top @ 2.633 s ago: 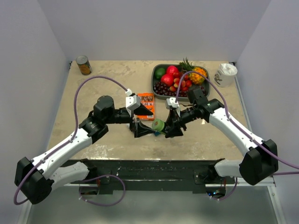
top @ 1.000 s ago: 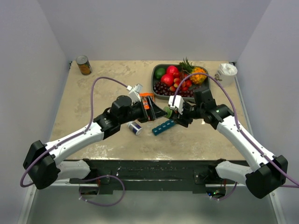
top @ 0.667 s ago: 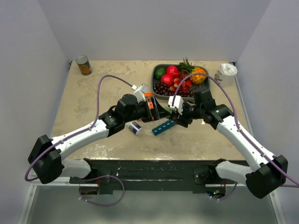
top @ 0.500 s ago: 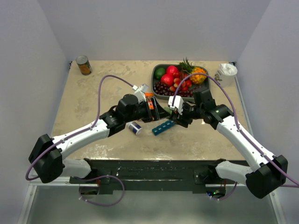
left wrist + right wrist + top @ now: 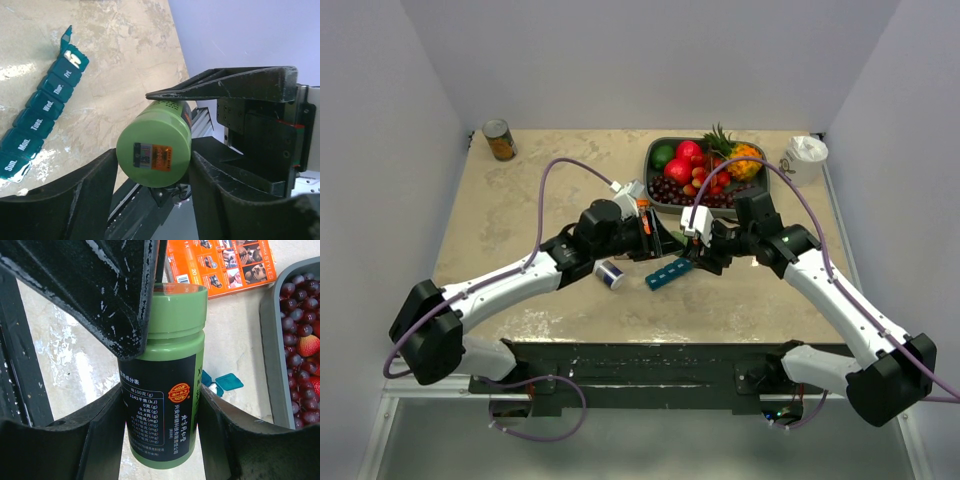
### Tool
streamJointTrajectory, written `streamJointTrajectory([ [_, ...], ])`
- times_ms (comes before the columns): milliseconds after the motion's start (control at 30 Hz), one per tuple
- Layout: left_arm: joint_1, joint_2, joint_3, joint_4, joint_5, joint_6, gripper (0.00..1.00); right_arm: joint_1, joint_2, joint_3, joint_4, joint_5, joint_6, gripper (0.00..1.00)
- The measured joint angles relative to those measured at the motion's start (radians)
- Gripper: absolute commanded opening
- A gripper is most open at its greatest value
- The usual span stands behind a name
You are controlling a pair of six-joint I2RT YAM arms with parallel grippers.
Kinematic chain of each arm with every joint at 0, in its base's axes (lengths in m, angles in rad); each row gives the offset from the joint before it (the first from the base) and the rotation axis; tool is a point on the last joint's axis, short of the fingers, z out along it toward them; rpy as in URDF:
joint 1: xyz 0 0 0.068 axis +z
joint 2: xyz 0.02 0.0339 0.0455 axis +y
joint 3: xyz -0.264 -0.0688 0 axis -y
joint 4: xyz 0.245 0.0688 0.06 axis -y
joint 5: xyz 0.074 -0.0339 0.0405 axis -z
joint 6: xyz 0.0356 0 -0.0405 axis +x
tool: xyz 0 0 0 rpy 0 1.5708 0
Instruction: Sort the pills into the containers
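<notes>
My right gripper [image 5: 160, 390] is shut on the body of a green pill bottle [image 5: 162, 405] with a black label, held above the table's middle. The bottle's green cap end [image 5: 154, 150] sits between the fingers of my left gripper [image 5: 152, 156], which are closing on both sides of it. In the top view both grippers [image 5: 665, 243] [image 5: 694, 250] meet over the teal containers [image 5: 670, 272]. The containers strip [image 5: 40, 112] lies flat, day-labelled; its end lid stands open with a white pill [image 5: 72, 59] inside. An open teal lid [image 5: 229, 381] shows behind the bottle.
An orange box [image 5: 638, 215] lies just behind the grippers. The grey fruit tray [image 5: 654, 152] stands at the back right, a white cup [image 5: 804, 158] beside it. A can [image 5: 499, 140] stands at the back left. A small white-and-blue cylinder [image 5: 609, 273] lies left of the strip.
My left gripper has moved right to the bottle and its fingers are closing from wide open onto the cap end. The right arm and the bottle have moved sideways.
</notes>
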Motion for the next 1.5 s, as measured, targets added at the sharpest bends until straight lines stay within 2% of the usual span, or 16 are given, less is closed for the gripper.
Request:
streamJointTrajectory([
  [67, 0.000, 0.003, 0.003, 0.006, 0.011, 0.001, 0.44, 0.000, 0.000, -0.002, 0.000, 0.000, 0.002, 0.04],
  [167, 0.000, 0.006, 0.004, 0.009, 0.024, 0.008, 0.30, 0.000, 0.000, -0.002, -0.002, -0.001, 0.003, 0.04],
  [333, 0.003, 0.010, 0.003, 0.016, 0.063, 0.047, 0.14, -0.002, 0.000, -0.003, -0.018, -0.023, 0.016, 0.02],
  [533, 0.032, 0.011, -0.021, 0.037, 0.234, 0.207, 0.08, -0.013, 0.007, -0.003, -0.079, -0.111, 0.027, 0.02],
  [667, 0.045, 0.018, -0.023, -0.006, 0.368, 0.399, 0.07, -0.014, 0.037, -0.003, -0.146, -0.199, 0.029, 0.01],
  [767, 0.045, 0.025, 0.002, -0.096, 0.435, 0.556, 0.06, -0.014, 0.069, -0.003, -0.189, -0.265, 0.032, 0.01],
  [833, 0.045, 0.027, 0.024, -0.160, 0.470, 0.657, 0.10, -0.015, 0.091, -0.003, -0.211, -0.313, 0.033, 0.01],
  [900, 0.049, 0.027, 0.043, -0.209, 0.491, 0.738, 0.20, -0.017, 0.112, -0.003, -0.224, -0.355, 0.032, 0.01],
  [933, 0.051, 0.027, 0.048, -0.225, 0.499, 0.763, 0.32, -0.019, 0.122, -0.003, -0.225, -0.374, 0.032, 0.01],
  [967, 0.061, 0.027, 0.053, -0.241, 0.509, 0.789, 0.38, -0.019, 0.130, -0.003, -0.225, -0.389, 0.032, 0.01],
  [1000, 0.067, 0.026, 0.054, -0.247, 0.518, 0.799, 0.53, -0.020, 0.135, -0.003, -0.223, -0.398, 0.031, 0.01],
  [1067, 0.082, 0.020, 0.054, -0.250, 0.533, 0.803, 0.66, -0.020, 0.138, -0.003, -0.209, -0.411, 0.032, 0.01],
  [1133, 0.095, 0.005, 0.050, -0.241, 0.542, 0.800, 0.83, -0.021, 0.138, -0.002, -0.183, -0.430, 0.031, 0.01],
  [1167, 0.103, -0.007, 0.045, -0.233, 0.539, 0.794, 0.84, -0.019, 0.137, -0.001, -0.172, -0.448, 0.028, 0.01],
  [1200, 0.114, -0.022, 0.036, -0.223, 0.534, 0.784, 0.97, -0.018, 0.136, -0.001, -0.164, -0.456, 0.031, 0.01],
  [1500, 0.161, -0.195, -0.046, -0.137, 0.504, 0.710, 0.99, -0.007, 0.134, 0.001, -0.142, -0.481, 0.027, 0.02],
])
